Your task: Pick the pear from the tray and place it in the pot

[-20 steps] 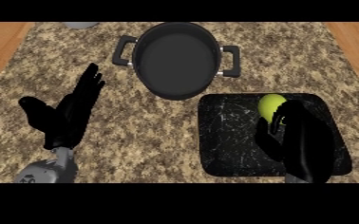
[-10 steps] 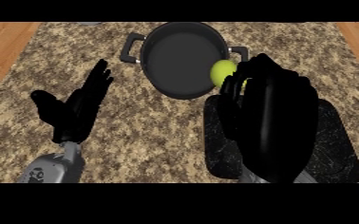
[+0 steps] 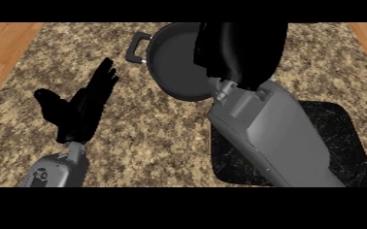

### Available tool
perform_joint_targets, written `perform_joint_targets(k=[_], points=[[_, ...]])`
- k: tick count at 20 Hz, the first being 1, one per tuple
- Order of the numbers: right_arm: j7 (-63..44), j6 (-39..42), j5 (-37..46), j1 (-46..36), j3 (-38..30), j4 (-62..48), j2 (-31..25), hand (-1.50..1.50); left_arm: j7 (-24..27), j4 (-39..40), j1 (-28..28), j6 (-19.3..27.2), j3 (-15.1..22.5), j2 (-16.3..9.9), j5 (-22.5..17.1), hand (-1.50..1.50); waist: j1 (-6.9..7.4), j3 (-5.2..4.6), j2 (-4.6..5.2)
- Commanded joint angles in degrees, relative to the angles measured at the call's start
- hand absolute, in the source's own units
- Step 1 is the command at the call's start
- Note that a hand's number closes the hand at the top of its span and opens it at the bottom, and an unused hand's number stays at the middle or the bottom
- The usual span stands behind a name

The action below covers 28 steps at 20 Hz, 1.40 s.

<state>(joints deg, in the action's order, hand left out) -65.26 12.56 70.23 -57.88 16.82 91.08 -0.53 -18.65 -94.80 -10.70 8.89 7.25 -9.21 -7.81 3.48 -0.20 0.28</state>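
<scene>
Speckled granite covers the counter (image 3: 165, 140), with a strip of wooden floor showing past its left edge. Toward the far edge sits the dark pot (image 3: 175, 70), one loop handle turned to the left. The black tray (image 3: 333, 126) lies at the counter's near right corner, mostly covered by the robot's grey right forearm, which crosses it on the way to the pot.

The right hand (image 3: 240, 48) hangs over the pot's right half, back turned up to the view. That position fits the placing step: the hand appears to be poised above the opening so that whatever it carries would fall inside. Whether its fingers are curled or spread cannot be told, and the pear shows nowhere; it may be hidden under the hand, but that is only a guess. The visible part of the pot's floor looks bare.

The left hand (image 3: 82, 106) rests near the counter's left edge, fingers straight and pointing away, holding nothing.

No brand, label or writing can be read.
</scene>
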Motion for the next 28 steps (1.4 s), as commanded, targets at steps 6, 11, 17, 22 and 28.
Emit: perform_joint_targets(k=[6,11,17,22,28], points=[[-4.07,-10.30,-6.04,-12.16,-7.98,-26.05,0.50,1.50,1.64,0.11,1.56,-0.20,0.05,0.36,0.75,0.00,0.13,0.08,0.47],[0.15,-14.95,-13.03,-14.03,-6.89,-36.95,0.51,1.50,-0.69,-2.67,2.17,-0.43,0.15,0.00,0.54,0.00,-0.05,0.14,0.30],[-2.21,-26.65,-21.56,-9.60,-9.83,-39.39,0.51,-1.50,-0.30,-1.00,0.11,-1.11,-0.24,-0.34,0.76,0.00,0.63,0.17,0.46],[3.07,-38.84,-26.39,-11.49,-11.42,-42.14,0.51,-1.50,3.24,3.23,-0.65,-1.86,-1.25,0.18,0.65,0.00,0.56,0.12,0.81],[7.44,-57.31,-18.55,-9.67,-10.28,-40.18,0.51,-1.50,0.45,1.25,-0.42,-0.11,-2.10,0.48,0.55,0.00,-1.15,0.17,0.25]])
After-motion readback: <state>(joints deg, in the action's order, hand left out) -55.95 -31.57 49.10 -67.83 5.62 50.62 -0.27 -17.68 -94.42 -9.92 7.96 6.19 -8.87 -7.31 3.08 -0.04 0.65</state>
